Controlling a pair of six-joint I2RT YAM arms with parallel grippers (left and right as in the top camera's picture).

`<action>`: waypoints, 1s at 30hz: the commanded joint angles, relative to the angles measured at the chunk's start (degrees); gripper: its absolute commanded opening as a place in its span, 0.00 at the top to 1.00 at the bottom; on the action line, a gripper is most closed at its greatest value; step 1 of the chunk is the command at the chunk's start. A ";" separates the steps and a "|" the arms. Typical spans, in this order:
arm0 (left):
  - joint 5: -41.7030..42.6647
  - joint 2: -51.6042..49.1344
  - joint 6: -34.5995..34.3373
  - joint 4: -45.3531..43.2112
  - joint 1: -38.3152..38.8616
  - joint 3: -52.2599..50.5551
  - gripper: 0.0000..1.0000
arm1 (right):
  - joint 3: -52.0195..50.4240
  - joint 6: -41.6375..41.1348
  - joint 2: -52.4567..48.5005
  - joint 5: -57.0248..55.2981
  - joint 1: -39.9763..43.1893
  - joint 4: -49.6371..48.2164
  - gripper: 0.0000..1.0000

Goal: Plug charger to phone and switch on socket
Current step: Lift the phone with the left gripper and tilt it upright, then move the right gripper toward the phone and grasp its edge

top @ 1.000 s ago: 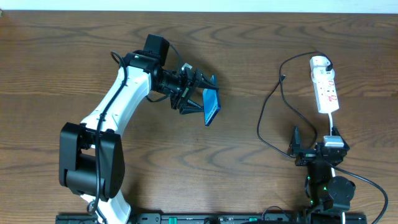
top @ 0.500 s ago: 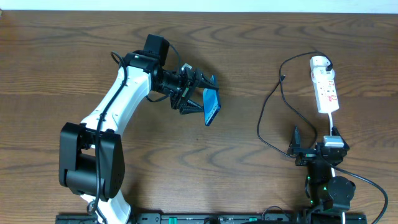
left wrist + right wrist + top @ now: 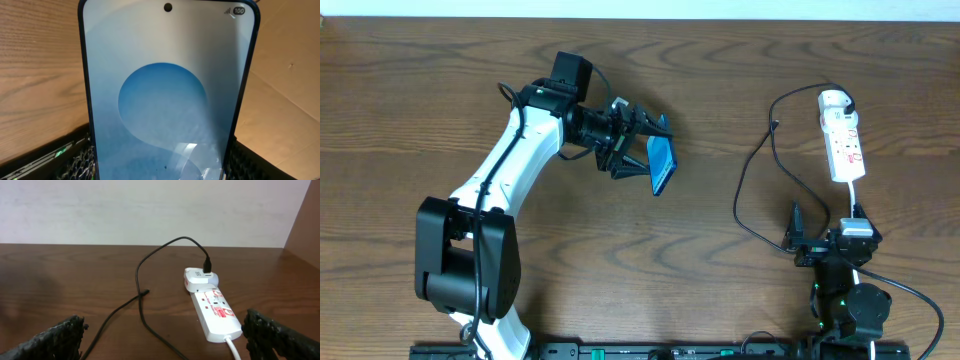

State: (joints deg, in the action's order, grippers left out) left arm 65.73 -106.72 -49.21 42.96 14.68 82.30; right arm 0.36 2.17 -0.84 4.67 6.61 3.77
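Fingers (image 3: 75, 159) of the left gripper (image 3: 648, 150) are clamped on the phone (image 3: 662, 166), one against each long edge near its lower end. The phone is tilted up on edge above the table's (image 3: 720, 290) middle, and its lit blue screen fills the left wrist view. Bare wood lies open on every side of it, with a wide strip between it and the charger (image 3: 750, 185).

The right gripper (image 3: 165, 337) is held up over the table's right side, fingers (image 3: 55, 340) spread wide with nothing between them. Ahead of it the socket (image 3: 212, 311) lies flat toward the table's far right, rounded end away from the gripper. The charger runs from a plug at that end, arches up and loops back leftward. Its free plug tip (image 3: 146, 292) rests on the wood just left of the socket, apart from it.
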 commanded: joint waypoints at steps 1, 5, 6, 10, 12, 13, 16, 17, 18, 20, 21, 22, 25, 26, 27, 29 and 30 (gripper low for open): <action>2.64 2.16 -1.03 -0.26 -0.24 0.39 0.33 | -0.04 0.68 0.28 0.00 -0.07 0.26 0.01; 2.60 2.16 2.51 -0.46 -0.24 0.39 0.33 | -0.04 0.68 0.28 0.00 -0.07 0.26 0.01; 2.60 2.16 4.13 -0.46 -0.24 0.39 0.33 | -0.04 0.68 0.28 0.00 -0.07 0.26 0.01; -1.86 2.16 9.29 -0.39 -0.24 0.39 0.33 | -0.04 0.68 0.28 0.00 -0.07 0.26 0.01; -4.76 2.16 10.40 -0.37 -0.24 0.37 0.33 | -0.04 0.68 0.28 0.00 -0.07 0.26 0.01; -5.55 2.16 10.40 -0.44 -0.24 0.37 0.33 | -0.04 0.68 0.28 0.00 -0.07 0.24 0.01; -8.41 2.16 10.38 -0.42 -0.24 0.37 0.33 | -0.04 0.68 0.28 0.00 -0.07 0.26 0.01; -8.41 2.16 10.38 -0.42 -0.24 0.37 0.33 | -0.04 0.68 0.28 0.00 -0.07 0.24 0.01; -8.44 2.16 10.40 -0.42 -0.24 0.37 0.33 | -0.04 0.68 0.28 0.00 -0.07 0.26 0.01; -8.85 2.16 10.36 -0.42 -0.24 0.37 0.33 | -0.04 6.40 0.28 -5.68 -0.02 0.37 0.01; -10.16 2.14 10.36 -0.39 -0.24 0.37 0.33 | -0.04 8.04 0.28 -8.07 -0.02 0.22 0.01; -10.54 2.16 10.27 -0.39 -0.24 0.37 0.34 | -0.04 8.02 0.28 -7.91 -0.02 0.26 0.01; -12.96 2.14 9.05 -0.48 -0.24 0.37 0.33 | -0.04 7.98 0.28 -7.72 -0.02 0.26 0.01; -13.27 2.14 9.05 -0.48 -0.24 0.37 0.33 | -0.04 7.98 0.28 -7.72 -0.02 0.26 0.01; -14.43 2.14 8.57 -0.42 -0.24 0.37 0.33 | -0.04 7.98 0.28 -7.72 -0.02 0.26 0.01; -16.61 2.14 6.97 -0.44 -0.24 0.37 0.33 | -0.04 7.91 0.28 -7.52 -0.02 0.02 0.01; -17.59 2.14 6.16 -0.46 -0.24 0.37 0.33 | -0.04 7.56 0.28 -6.49 -0.02 -0.48 0.01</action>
State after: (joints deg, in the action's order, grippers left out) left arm 50.89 -106.72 -40.75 42.74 14.68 82.30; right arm 0.36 9.17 -0.84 -1.96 6.61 3.68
